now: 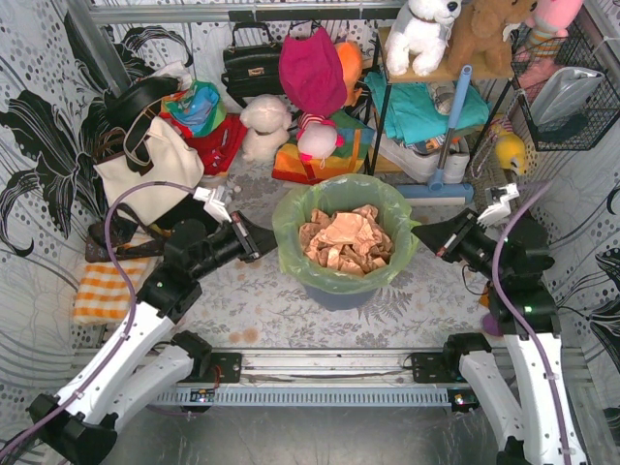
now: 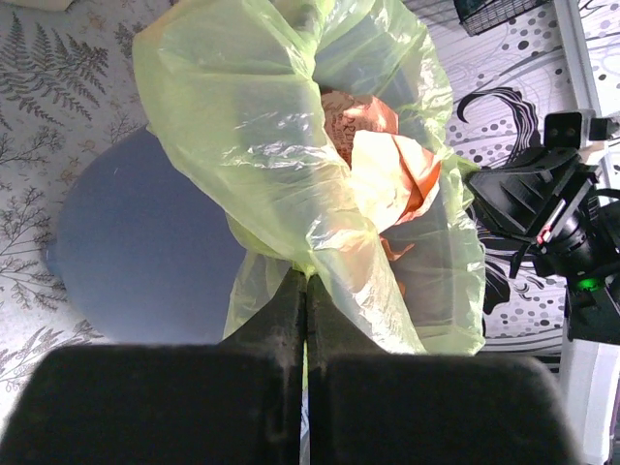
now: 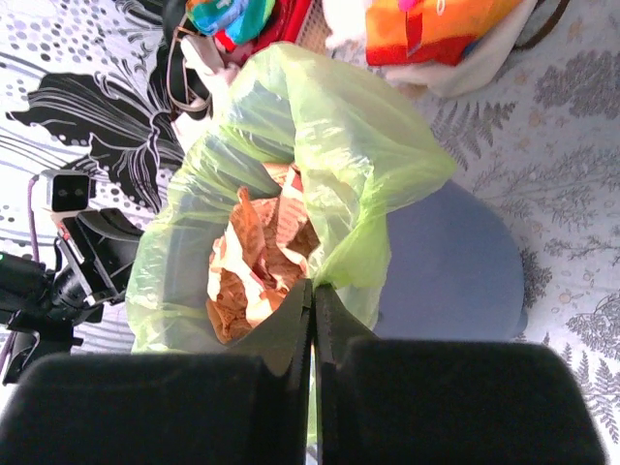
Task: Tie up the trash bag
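The trash bag is thin light-green plastic lining a round blue-grey bin in the middle of the table, its mouth wide open over crumpled brown paper. My left gripper is at the bag's left rim. In the left wrist view it is shut, with a fold of the bag pinched between the jaws. My right gripper is at the right rim. In the right wrist view it is likewise shut on a pinch of the green film.
A cream tote bag stands at the back left, with soft toys and a black handbag behind the bin. A shelf and a wire basket are at the back right. An orange checked cloth lies at the left.
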Robot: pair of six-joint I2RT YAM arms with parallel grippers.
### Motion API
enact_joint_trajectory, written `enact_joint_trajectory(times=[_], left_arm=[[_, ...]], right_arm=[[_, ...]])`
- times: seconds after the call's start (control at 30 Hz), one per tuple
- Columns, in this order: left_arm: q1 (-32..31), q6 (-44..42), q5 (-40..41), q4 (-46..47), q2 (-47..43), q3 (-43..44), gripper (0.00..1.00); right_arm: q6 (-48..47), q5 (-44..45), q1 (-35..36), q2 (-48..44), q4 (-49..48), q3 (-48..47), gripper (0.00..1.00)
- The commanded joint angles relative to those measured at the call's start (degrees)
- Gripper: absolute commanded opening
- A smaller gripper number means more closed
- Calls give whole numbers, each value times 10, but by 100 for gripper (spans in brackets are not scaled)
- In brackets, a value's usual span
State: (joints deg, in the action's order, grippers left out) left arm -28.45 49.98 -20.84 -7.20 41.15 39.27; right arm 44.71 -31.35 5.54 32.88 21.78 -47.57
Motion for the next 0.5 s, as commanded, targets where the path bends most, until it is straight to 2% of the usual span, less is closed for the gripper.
enact_joint_trajectory(times=[0.0,0.13,0.47], left_arm=[[3,-8,-27,60,6,28,0],[2,-4,-42,82,15,37,0],[3,2,-67,120,52,62,0]], right_arm=[[-20,47,-3,-27,21,-37,0],[-2,3,-3,-19,-22,-28,0],[72,-157,-3,43,-216,19,0]])
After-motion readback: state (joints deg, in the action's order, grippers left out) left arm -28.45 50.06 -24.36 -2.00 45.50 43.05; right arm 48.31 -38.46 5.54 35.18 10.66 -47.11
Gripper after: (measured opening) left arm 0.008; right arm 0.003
